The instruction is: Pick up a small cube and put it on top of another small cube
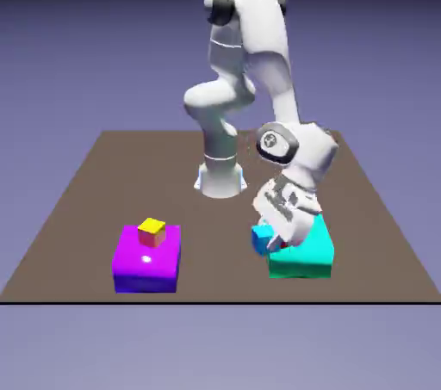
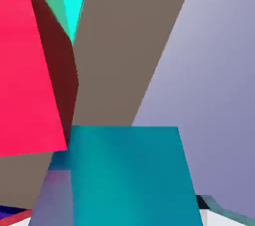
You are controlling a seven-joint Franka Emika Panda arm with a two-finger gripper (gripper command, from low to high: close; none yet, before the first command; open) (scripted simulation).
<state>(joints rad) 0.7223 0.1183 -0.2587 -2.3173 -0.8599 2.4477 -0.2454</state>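
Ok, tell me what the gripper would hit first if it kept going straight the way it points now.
Probably the brown table. The gripper, shut on the blue cube, points past a red block lying off to one side; depth is unclear, so that block might be clipped first.

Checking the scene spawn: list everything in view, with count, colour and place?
table: 1, brown, under everything.
purple block: 1, large, on the table at the exterior view's left.
yellow cube: 1, small, yellow top with a red side, on the purple block.
cyan block: 1, large, on the table at the exterior view's right.
blue cube: 1, small, at the cyan block's left edge by the pincer; fills the hand view's bottom.
red cube: 1, large in the hand view only, beside the cyan block.
arm: 1, white, base at the table's far edge.
pincer: 1, low over the cyan block, against the blue cube; fingers hidden.
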